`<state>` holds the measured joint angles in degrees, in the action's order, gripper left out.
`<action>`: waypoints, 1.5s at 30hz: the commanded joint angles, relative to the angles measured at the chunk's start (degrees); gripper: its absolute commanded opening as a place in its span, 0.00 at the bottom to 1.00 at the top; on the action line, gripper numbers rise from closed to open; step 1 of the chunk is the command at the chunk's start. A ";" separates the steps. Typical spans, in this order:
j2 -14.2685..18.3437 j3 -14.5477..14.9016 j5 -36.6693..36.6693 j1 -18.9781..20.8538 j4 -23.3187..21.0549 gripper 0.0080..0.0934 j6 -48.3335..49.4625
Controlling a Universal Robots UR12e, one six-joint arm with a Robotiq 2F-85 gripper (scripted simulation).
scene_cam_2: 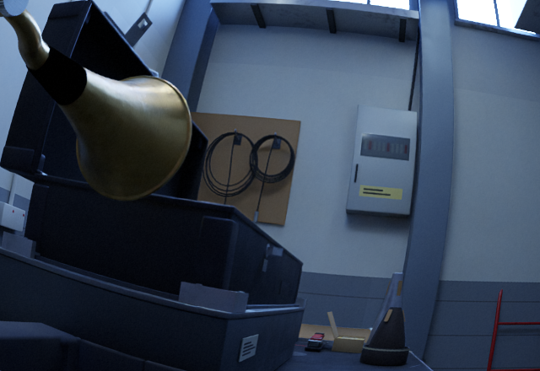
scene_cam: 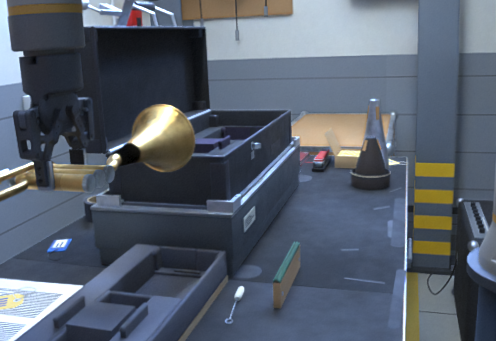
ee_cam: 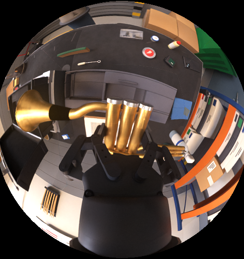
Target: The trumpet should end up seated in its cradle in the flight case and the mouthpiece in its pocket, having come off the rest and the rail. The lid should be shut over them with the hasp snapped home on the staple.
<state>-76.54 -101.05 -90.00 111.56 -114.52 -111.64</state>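
Observation:
The brass trumpet (scene_cam: 155,141) (scene_cam_2: 126,140) (ee_cam: 124,125) hangs in the air at the near left end of the flight case, held by its three valves, its bell pointing over the case's front corner. The dark flight case (scene_cam: 210,169) (scene_cam_2: 152,245) stands open on the bench, with its lid (scene_cam: 145,76) upright behind it and purple-lined recesses inside. I cannot make out the mouthpiece or the rail. My gripper (scene_cam: 47,169) (ee_cam: 124,145) is left of the case, above the bench, and it is closed around the trumpet's valve block.
A grey moulded tray (scene_cam: 135,289) lies on the bench in front of the case. A green-topped block (scene_cam: 286,274) and a small brush (scene_cam: 235,303) lie to its right. A cone-shaped mute (scene_cam: 371,154) stands at the far right, near the bench edge.

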 commanded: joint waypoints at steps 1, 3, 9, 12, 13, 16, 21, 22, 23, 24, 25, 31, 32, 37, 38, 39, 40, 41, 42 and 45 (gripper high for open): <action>-0.19 0.79 0.00 -0.06 0.47 0.00 0.06; -0.30 1.99 0.00 -0.19 1.79 0.00 0.18; -0.44 5.45 0.00 -0.53 5.42 0.00 0.53; -0.44 6.92 0.00 -0.66 6.91 0.00 0.66; -0.43 7.36 0.00 -0.70 7.34 0.00 0.70; -0.40 8.46 0.00 -0.80 8.43 0.00 0.80; -0.34 9.56 0.00 -0.90 9.50 0.00 0.90; -0.34 9.68 0.00 -0.91 9.61 0.00 0.91; -0.33 9.77 0.00 -0.91 9.70 0.00 0.92; -0.33 9.83 0.00 -0.92 9.76 0.00 0.93; -0.33 9.87 0.00 -0.92 9.80 0.00 0.93; -0.34 9.93 0.00 -0.93 9.84 0.00 0.94; -0.35 9.93 0.00 -0.94 9.84 0.00 0.95; -0.43 9.86 0.00 -1.04 9.83 0.00 1.04; -0.45 9.83 0.00 -1.08 9.82 0.00 1.08; -0.49 9.79 0.00 -1.13 9.82 0.00 1.13; -0.53 9.75 0.00 -1.18 9.81 0.00 1.18; -0.58 9.69 0.00 -1.24 9.80 0.00 1.24; -0.63 9.63 0.00 -1.31 9.78 0.00 1.31; -0.83 9.38 0.00 -1.58 9.74 0.00 1.58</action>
<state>-77.23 -91.91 -90.00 109.99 -104.67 -110.06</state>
